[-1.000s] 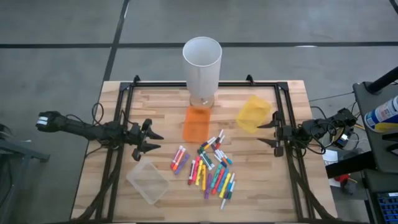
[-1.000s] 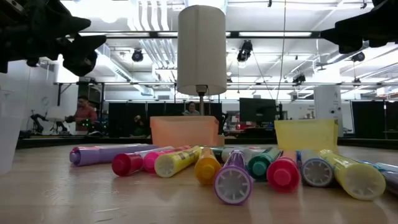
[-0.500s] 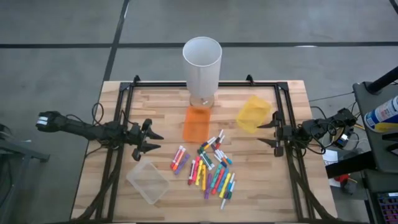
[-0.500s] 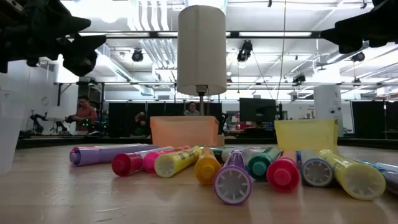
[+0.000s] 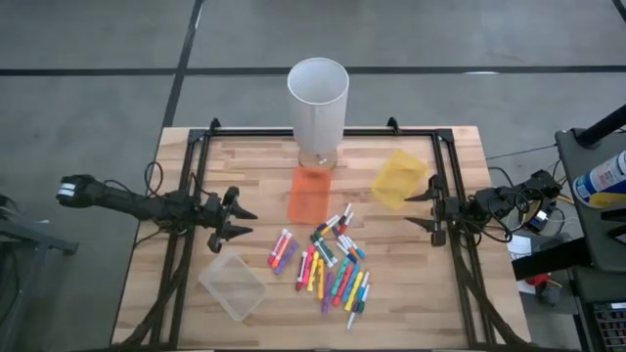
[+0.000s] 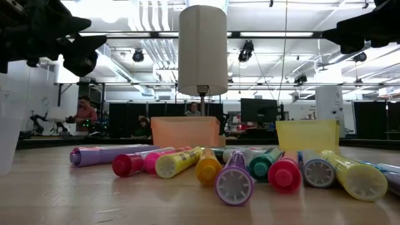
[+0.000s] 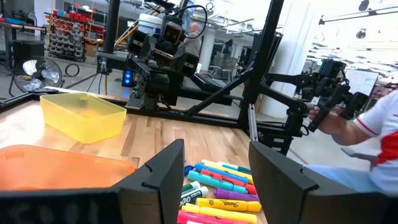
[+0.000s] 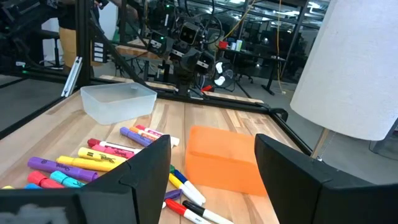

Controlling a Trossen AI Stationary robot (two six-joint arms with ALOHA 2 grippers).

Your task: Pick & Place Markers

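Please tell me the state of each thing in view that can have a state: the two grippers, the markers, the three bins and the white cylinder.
left gripper: open, holds nothing, at the table's left edge.
right gripper: open, holds nothing, at the right edge.
markers: capped, lying loose on the table, none in a bin.
orange bin: no markers inside.
yellow bin: no markers inside.
clear bin: no markers inside.
white cylinder: upright, top open.

Markers (image 5: pixel 331 262) heaped mid-worktop (image 5: pixel 391 303), one bin (image 5: pixel 309 194) just behind them with the tall cylinder (image 5: pixel 318 100) behind that, a second bin (image 5: pixel 398 178) back-right, a third (image 5: pixel 233 286) front-left, left gripper (image 5: pixel 235 220) and right gripper (image 5: pixel 423 210) at opposite edges.
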